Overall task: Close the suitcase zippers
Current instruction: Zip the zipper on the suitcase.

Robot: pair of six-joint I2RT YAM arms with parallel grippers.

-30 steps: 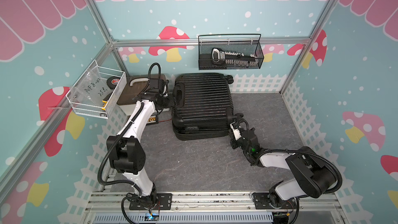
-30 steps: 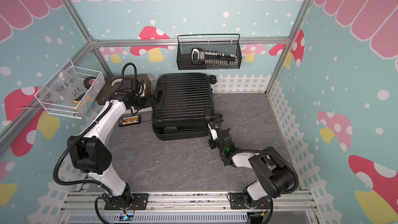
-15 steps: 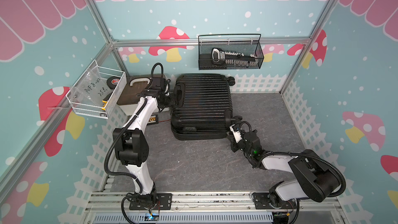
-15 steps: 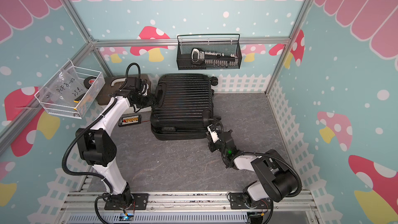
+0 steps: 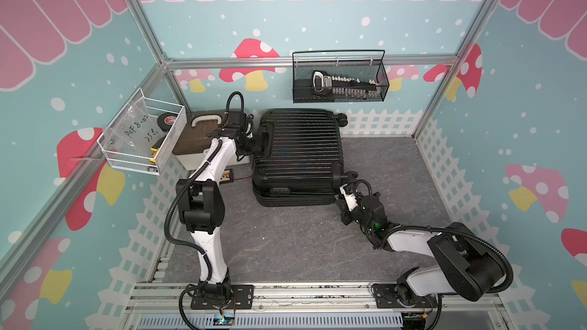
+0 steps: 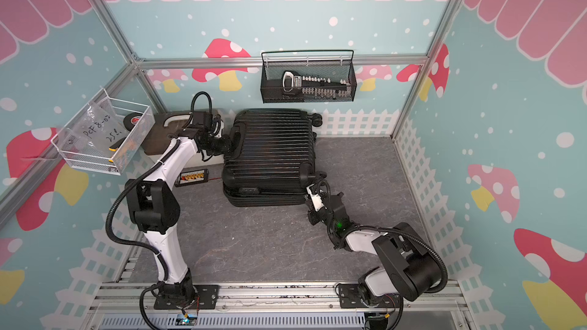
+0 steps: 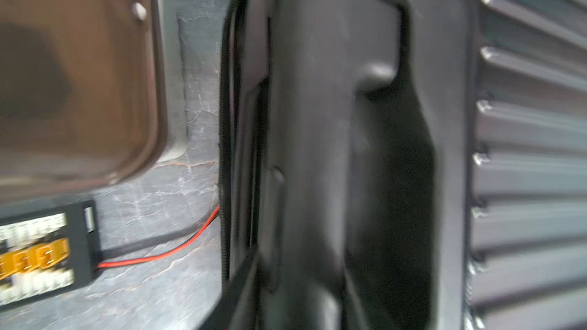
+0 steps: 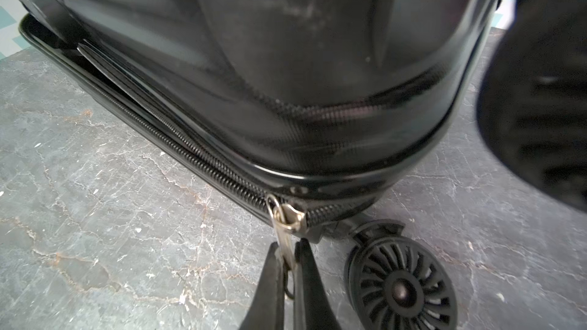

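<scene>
Black hard-shell suitcase (image 5: 298, 150) lies flat near the back edge of the worktop (image 5: 286, 242), its front seam unzipped. Right gripper (image 8: 287, 249) is pinched on the metal zipper pull (image 8: 283, 236) at the case's front right corner, just beside a caster wheel (image 8: 400, 284). Left gripper (image 5: 254, 146) sits at the side handle (image 7: 317, 122); whether it is clamped cannot be told. Risks: the thin pull slipping out, the slider jamming where the zipper track (image 8: 190, 150) gapes, and the case sliding if unbraced.

Both top views look steeply down from above the near edge, sharing the whole floor (image 5: 286, 242) and suitcase (image 5: 298, 150). The left wrist view sits close on its left handle (image 7: 333, 153). The right wrist view, low and close, faces its near right corner, zipper (image 8: 287, 217) and wheel (image 8: 400, 287).
</scene>
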